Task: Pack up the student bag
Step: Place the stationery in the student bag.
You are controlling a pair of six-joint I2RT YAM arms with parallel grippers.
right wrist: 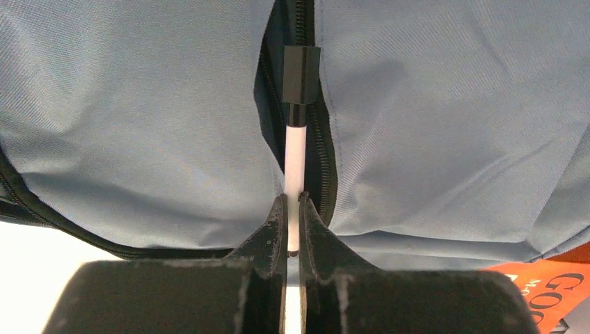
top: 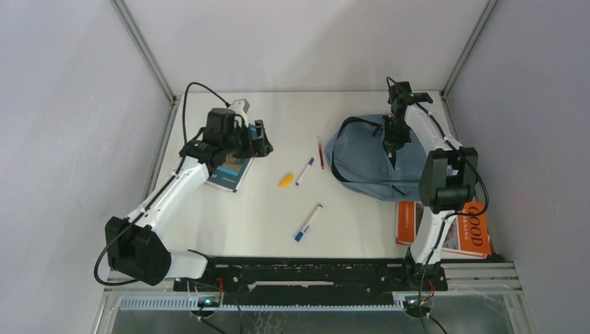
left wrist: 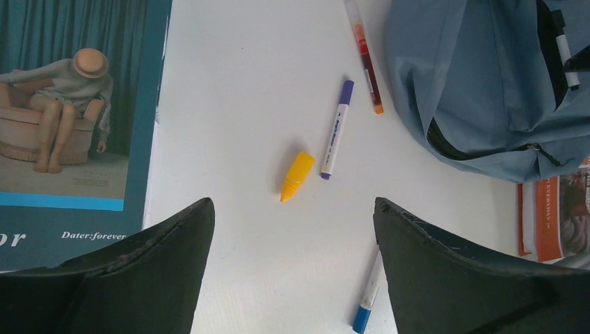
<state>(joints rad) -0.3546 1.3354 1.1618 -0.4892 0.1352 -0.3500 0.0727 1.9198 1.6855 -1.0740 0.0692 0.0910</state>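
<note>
One marker (right wrist: 295, 149) sits pinched in the right tool (right wrist: 293, 202); the left tool (left wrist: 293, 203) gapes empty. The student bag (right wrist: 139, 104) looks limp, best gripped at its zipper edge (right wrist: 323, 153).

Left: book (top: 230, 174).
Middle: three pens (top: 307, 223), stubby yellow object.
Right: bag (top: 365, 156), behind second book (top: 476, 233).
Bag's zip opening: fourth pen (right wrist: 295, 149).
</note>
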